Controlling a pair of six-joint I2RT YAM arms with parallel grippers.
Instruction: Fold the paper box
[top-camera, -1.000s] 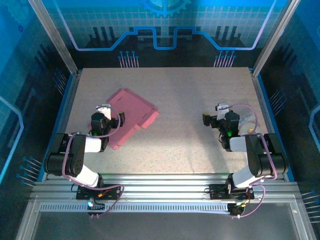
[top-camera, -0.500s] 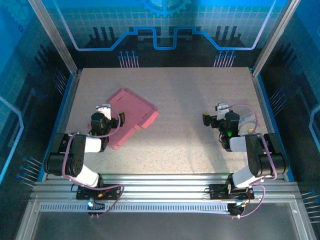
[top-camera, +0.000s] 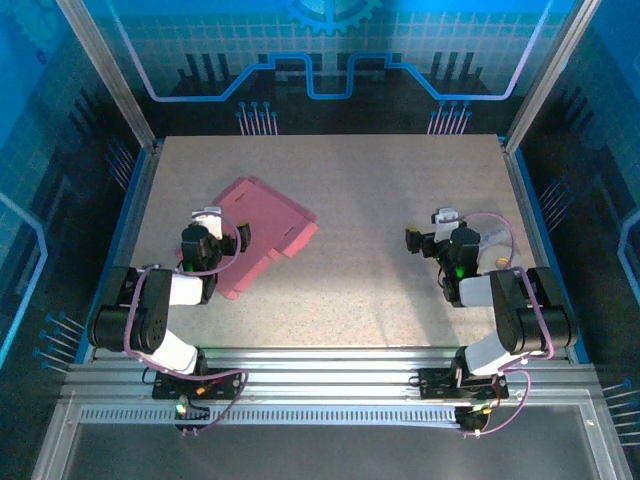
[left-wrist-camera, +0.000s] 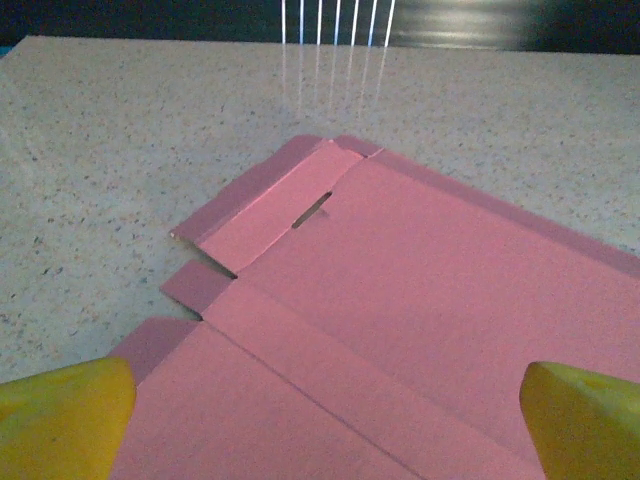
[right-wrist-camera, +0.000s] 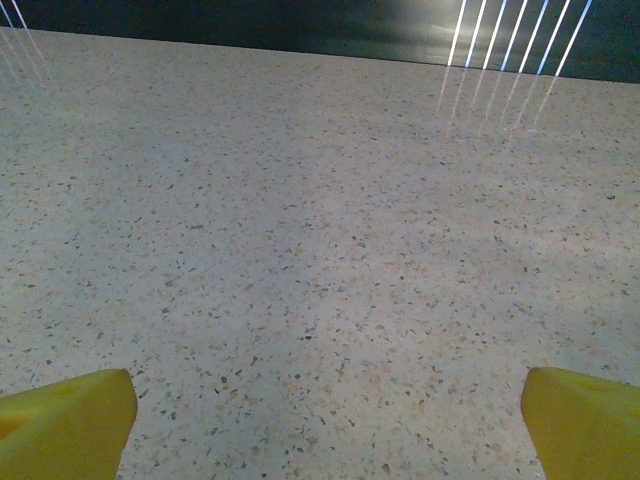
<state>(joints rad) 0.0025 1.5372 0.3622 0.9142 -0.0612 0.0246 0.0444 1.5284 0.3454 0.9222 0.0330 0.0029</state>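
The paper box lies flat on the table's left half as a pink flapped sheet with crease lines and a small slot. My left gripper sits at its near left edge. In the left wrist view the pink paper box spreads out under and ahead of the left gripper, whose yellow fingertips stand wide apart, open, with nothing gripped. My right gripper hovers above the right half of the table, far from the sheet. In the right wrist view the right gripper is open over bare tabletop.
The speckled table is bordered by blue rails and a metal frame. Bare surface stretches between the two arms and toward the back edge.
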